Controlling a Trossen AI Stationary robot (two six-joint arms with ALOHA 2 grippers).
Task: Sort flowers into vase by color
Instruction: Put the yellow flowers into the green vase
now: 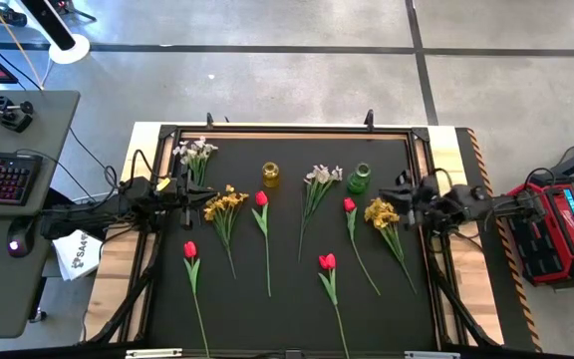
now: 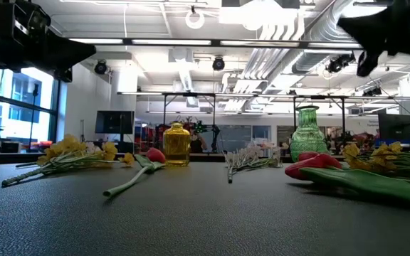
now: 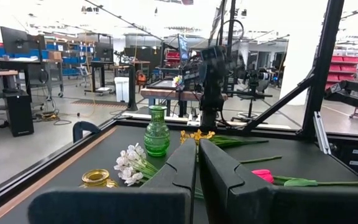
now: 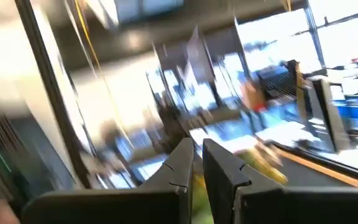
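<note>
Here your flowers lie flat on the dark counter, thin green stems trailing toward the near edge, blooms toward the yellow glass vase and green glass vase. Your left hand and right hand flank them, both closed, empty.

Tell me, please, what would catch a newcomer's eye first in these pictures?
Probably the flowers strewn flat across the black table: red tulips, yellow sprays and white sprays, none yet in a vase. Next, the yellow vase and green vase standing empty near the far edge. The left gripper and right gripper are shut at the table's sides, holding nothing.
</note>
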